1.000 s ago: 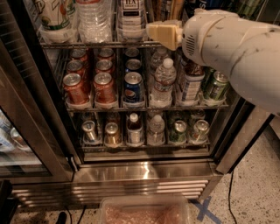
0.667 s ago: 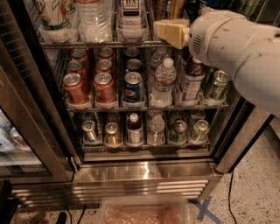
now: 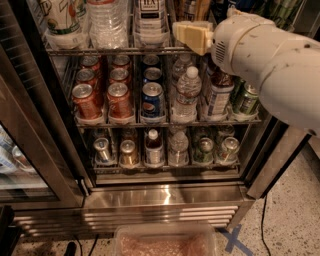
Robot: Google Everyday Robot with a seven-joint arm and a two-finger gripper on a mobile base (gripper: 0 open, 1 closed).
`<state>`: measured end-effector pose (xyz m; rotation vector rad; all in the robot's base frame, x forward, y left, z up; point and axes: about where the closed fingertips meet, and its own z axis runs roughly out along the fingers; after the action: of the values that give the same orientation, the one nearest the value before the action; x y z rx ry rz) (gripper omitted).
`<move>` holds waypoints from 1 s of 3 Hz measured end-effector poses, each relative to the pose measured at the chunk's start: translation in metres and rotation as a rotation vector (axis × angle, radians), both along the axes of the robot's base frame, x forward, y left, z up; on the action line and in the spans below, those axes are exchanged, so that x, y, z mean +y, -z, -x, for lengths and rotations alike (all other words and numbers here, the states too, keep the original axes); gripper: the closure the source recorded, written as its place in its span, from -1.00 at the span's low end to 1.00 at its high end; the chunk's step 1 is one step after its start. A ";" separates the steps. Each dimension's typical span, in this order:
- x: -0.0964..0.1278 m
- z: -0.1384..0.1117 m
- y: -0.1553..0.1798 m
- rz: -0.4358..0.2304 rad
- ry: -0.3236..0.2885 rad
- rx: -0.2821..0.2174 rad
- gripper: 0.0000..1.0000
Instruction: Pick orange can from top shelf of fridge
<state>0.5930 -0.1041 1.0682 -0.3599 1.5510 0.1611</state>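
The fridge [image 3: 165, 196] stands open in front of me. The top shelf [image 3: 115, 50] is a wire rack with clear trays that hold a patterned carton, a water bottle [image 3: 107, 20] and a dark-labelled bottle. A slim orange-gold can [image 3: 201, 8] shows only in part at the frame's top edge. My gripper [image 3: 192, 36] is cream-coloured. It hangs at the shelf's front edge, just below and in front of that can, on the end of the big white arm [image 3: 270, 65] that comes in from the right.
The middle shelf holds red cans [image 3: 100, 95], a blue Pepsi can [image 3: 152, 97], water bottles [image 3: 187, 95] and green cans. The lower shelf holds small cans and bottles. The glass door [image 3: 30, 150] is shut at the left. A plastic bin [image 3: 165, 242] sits on the floor below.
The arm swung slightly right, then back left. Nothing in the fridge has moved.
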 end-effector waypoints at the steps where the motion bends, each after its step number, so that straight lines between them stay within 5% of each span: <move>1: 0.000 0.000 0.000 -0.001 0.000 0.000 -0.78; 3: 0.003 -0.006 0.004 -0.019 -0.002 -0.006 -0.74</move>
<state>0.5990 -0.1015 1.0647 -0.3468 1.5420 0.1754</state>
